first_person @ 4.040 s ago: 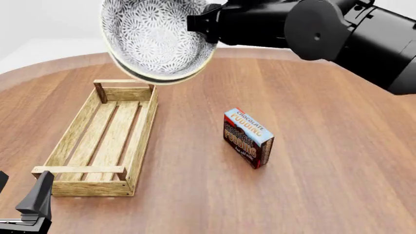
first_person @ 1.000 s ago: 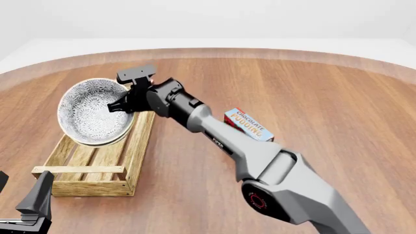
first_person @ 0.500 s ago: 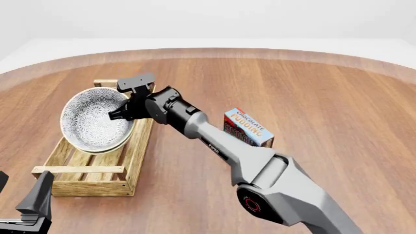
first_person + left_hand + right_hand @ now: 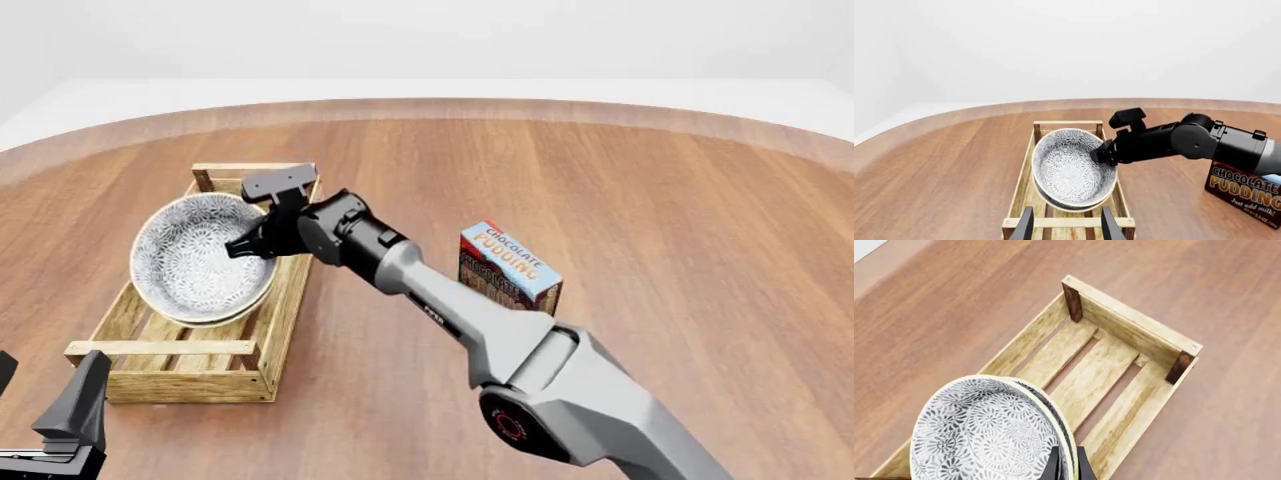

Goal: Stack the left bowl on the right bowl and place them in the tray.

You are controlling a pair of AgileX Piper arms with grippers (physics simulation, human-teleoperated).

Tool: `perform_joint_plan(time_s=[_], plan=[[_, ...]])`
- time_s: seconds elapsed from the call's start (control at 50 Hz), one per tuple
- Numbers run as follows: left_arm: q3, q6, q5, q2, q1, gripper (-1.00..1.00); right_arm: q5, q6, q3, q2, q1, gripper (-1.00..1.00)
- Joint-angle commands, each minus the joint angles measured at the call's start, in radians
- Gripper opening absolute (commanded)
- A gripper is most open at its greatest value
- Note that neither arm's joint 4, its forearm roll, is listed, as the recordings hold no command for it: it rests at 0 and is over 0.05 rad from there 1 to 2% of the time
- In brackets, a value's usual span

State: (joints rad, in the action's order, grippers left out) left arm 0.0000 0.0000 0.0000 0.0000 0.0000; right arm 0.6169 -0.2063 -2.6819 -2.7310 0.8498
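Two grey-patterned bowls [image 4: 198, 262], one nested in the other, hang tilted low over the tray [image 4: 160, 350], a long light-wood slatted crate. My right gripper [image 4: 254, 245] is shut on their rim at the side nearer the pudding box. The right wrist view shows both rims of the stacked bowls [image 4: 987, 435] pinched by the right gripper [image 4: 1067, 465], with the tray [image 4: 1134, 322] beneath. I cannot tell whether the stack touches the slats. My left gripper [image 4: 47, 385] stands open at the near left edge. In its wrist view the left gripper [image 4: 1066, 227] faces the tray [image 4: 1067, 123] and the bowls [image 4: 1071, 170].
A blue-and-brown chocolate pudding box [image 4: 509, 270] stands upright to the right of the tray, beside the right arm's forearm [image 4: 441, 310]. The same box [image 4: 1244, 192] shows in the left wrist view. The round wooden table [image 4: 667, 200] stretches away to the right and far side.
The right gripper has brought the stacked bowls down from high near the camera and, over the last second, lowered them a little further into the tray. The left arm has stayed still.
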Motion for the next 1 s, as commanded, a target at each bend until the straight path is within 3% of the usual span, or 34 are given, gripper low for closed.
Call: perform_joint_plan(time_s=[0.02,0.18,0.2,0.54,1.0], plan=[[0.000,0.000,0.000,0.000,0.000,1.00,-0.003,0.000,-0.018,-0.007,0.004,-1.00],[0.000,0.000,0.000,0.000,0.000,1.00,0.000,0.009,-0.025,-0.018,0.015,-1.00],[0.000,0.000,0.000,0.000,0.000,1.00,-0.008,0.010,-0.013,-0.014,0.015,1.00],[0.000,0.000,0.000,0.000,0.000,1.00,-0.059,0.005,0.074,0.032,0.012,1.00],[0.000,0.000,0.000,0.000,0.000,1.00,-0.007,0.016,0.057,0.059,-0.050,1.00]])
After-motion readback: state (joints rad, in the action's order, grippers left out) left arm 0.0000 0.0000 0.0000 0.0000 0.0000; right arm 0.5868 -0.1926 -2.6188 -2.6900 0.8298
